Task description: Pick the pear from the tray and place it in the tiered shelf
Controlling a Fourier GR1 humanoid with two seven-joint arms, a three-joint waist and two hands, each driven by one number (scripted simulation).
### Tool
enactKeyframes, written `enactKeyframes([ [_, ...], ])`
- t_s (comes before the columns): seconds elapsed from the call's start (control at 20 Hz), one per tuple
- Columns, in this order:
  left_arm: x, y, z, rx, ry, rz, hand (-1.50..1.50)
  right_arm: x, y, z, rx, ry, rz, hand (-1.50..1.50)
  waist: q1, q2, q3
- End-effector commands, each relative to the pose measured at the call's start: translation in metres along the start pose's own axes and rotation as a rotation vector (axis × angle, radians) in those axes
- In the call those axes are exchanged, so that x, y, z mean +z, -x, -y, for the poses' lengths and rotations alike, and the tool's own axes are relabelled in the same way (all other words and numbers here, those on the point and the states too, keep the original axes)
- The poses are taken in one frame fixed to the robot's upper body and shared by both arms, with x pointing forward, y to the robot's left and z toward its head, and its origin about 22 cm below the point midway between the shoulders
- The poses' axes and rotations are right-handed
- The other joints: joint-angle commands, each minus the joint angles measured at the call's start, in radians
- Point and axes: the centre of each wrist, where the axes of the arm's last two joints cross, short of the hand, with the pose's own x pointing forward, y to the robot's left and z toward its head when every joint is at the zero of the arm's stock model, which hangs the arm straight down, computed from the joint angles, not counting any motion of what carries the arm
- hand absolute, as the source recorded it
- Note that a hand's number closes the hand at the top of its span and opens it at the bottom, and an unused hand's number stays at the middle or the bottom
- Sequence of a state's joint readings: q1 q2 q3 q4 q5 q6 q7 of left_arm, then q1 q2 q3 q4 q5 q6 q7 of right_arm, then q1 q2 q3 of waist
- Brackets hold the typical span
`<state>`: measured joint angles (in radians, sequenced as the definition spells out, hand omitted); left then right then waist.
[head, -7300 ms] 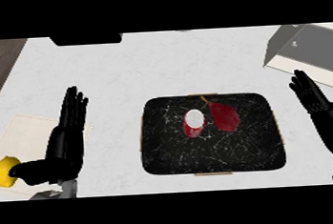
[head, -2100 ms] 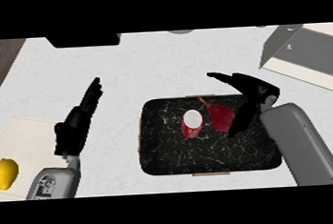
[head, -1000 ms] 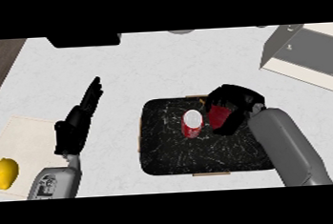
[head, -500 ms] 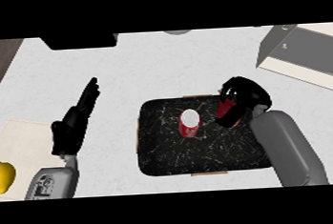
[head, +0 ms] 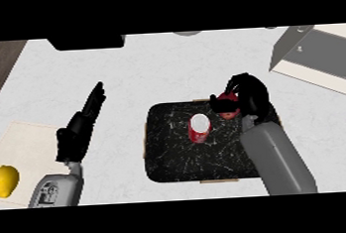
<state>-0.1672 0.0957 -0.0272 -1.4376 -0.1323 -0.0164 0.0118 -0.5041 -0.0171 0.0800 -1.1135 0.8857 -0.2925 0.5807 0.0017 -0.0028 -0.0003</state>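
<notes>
**Right hand closed on pear**

Black right hand [head: 249,93] curls round the dark red pear [head: 228,114] at the upper-right part of the black marbled tray [head: 171,163], frame centre. Left hand [head: 80,131] rests at frame left, fingers straight and together. The grey tiered shelf [head: 315,51] sits upper right.

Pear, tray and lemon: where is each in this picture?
pear [head: 227,114], head view, the red patch that shows at its lower side
tray [head: 175,160], head view, bare dark surface at its lower left
lemon [head: 3,181], head view, middle of its yellow skin
</notes>
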Motion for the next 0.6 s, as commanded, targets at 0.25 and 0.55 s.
enactKeyframes([
  [0.25,0.000,0.010,0.012,0.009,-0.011,-0.024,0.00,0.058,-0.061,0.052,-0.252,0.298,0.118,1.50,-0.026,-0.007,-0.001],
  [0.55,0.000,-0.004,0.002,0.010,-0.008,-0.003,0.00,0.081,-0.068,0.091,-0.183,0.498,0.029,1.50,-0.018,-0.004,-0.001],
])
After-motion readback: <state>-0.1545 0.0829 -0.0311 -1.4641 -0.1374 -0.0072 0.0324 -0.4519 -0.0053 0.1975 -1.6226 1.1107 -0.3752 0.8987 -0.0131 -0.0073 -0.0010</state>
